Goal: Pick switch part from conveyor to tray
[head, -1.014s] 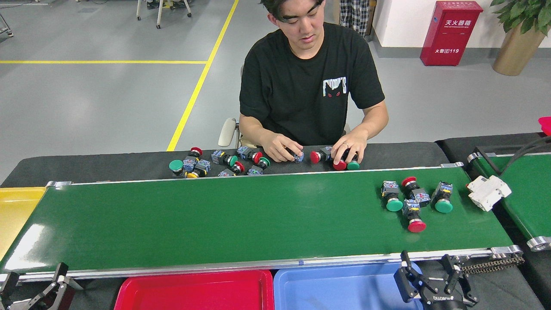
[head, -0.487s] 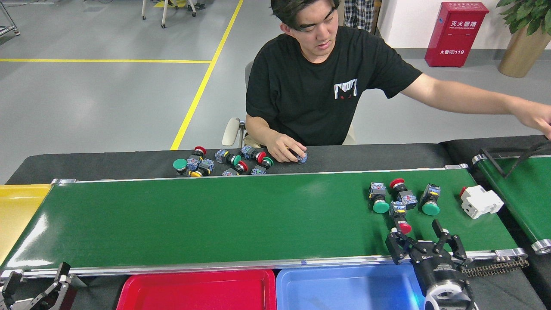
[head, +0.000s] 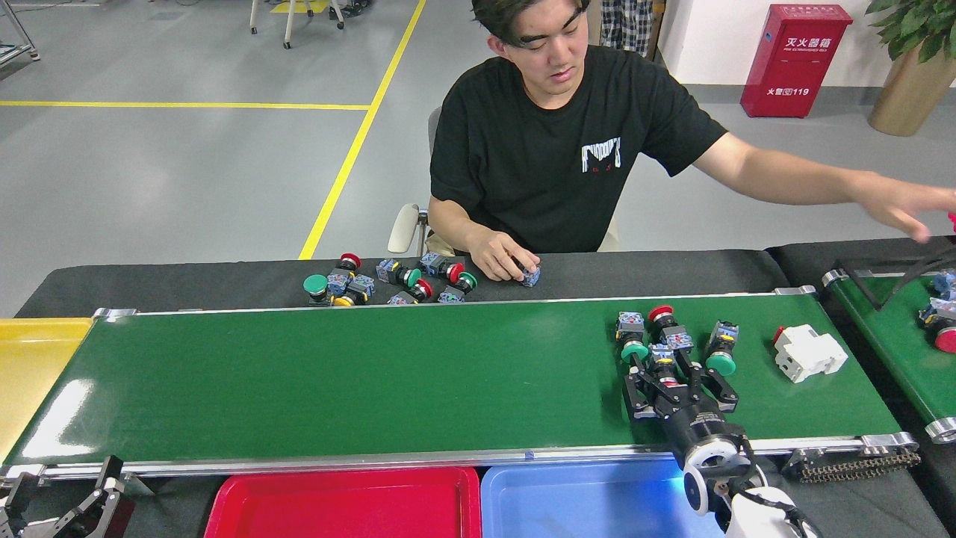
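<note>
switch parts, small blue-and-black bodies with round push-button caps, sit in a cluster of four (head: 668,342) toward the right end of the long glossy dark-green conveyor belt (head: 373,373). right black gripper (head: 677,388) is over that belt with its fingers spread wide, straddling the red-capped switch part (head: 664,368) at the near side of the cluster, not clamped on it. two green-capped ones (head: 635,350) flank it, another red-capped one lies behind. white blocky part (head: 810,353) rests on the belt just right of the cluster. left gripper (head: 71,504) hangs off the belt's near left corner, fingers parted, holding nothing. red plastic tray (head: 343,508) and blue plastic tray (head: 590,501) sit against the belt's near rail, a yellow tray (head: 30,366) at its left end. across the belt, a person's hand (head: 508,261) rests by loose switches (head: 388,280) on the black mat (head: 635,269).
</note>
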Available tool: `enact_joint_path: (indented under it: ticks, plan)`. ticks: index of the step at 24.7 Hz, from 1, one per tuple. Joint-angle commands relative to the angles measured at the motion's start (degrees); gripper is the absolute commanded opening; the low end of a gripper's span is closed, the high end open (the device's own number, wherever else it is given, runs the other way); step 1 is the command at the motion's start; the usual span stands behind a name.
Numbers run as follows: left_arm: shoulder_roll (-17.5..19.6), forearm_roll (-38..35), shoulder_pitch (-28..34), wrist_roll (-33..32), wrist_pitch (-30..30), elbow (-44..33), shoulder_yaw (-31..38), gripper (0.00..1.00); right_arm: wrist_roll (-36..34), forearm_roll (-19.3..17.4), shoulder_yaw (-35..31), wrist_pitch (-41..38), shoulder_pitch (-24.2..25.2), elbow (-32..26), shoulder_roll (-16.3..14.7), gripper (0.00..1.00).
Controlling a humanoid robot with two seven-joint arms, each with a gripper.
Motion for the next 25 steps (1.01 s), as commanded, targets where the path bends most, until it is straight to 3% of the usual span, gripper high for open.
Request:
enact_joint_path:
  ticks: [1,6,10,11,12,13,14,17,22,25]
  plan:
    - [0.76,0.12,-0.31,0.43,-0.19,-0.56,0.34,1.0,-0.04,-0.21,-0.17,-1.54,-0.55,-1.47,0.02,0.02]
    - [0.85,0.12,-0.31,0.43,-0.19,-0.56,0.51,1.0,0.04,-0.12,1.15,-7.16,2.71,-8.23,0.28,0.02]
    - [0.85,0.12,-0.31,0.43,-0.19,-0.56,0.51,1.0,0.04,0.05,9.41,-13.93,5.08,-15.44,0.28,0.02]
    - [0.85,0.12,-0.31,0.43,-0.19,-0.56,0.43,1.0,-0.13,0.32,12.48,-15.33,5.08,-15.97,0.63,0.11]
    - [0.85,0.12,-0.31,0.43,-0.19,-0.65,0.34,1.0,-0.31,0.49,14.86,-16.3,4.99,-15.97,0.98,0.32]
    - [0.85,0.12,-0.49,0.43,-0.19,-0.65,0.16,1.0,-0.4,1.02,17.5,-17.36,4.9,-15.97,1.78,0.81]
    - [0.85,0.12,-0.75,0.43,-0.28,-0.74,-0.01,1.0,-0.48,1.72,19.61,-18.33,4.82,-15.97,2.74,0.99]
    - [1.73,-0.06,-2.24,0.35,-0.45,-0.65,-0.45,1.0,-0.48,3.66,23.3,-20.96,4.82,-15.44,4.59,0.99]
    - [2.08,-0.06,-3.47,0.35,-0.28,-0.56,-3.53,1.0,-0.57,3.48,23.12,-20.88,4.82,-15.7,6.17,0.99]
    - [2.17,0.03,-2.51,0.35,-0.45,-0.74,-3.71,1.0,-2.07,2.96,15.92,-16.48,6.84,-17.55,5.73,0.98]
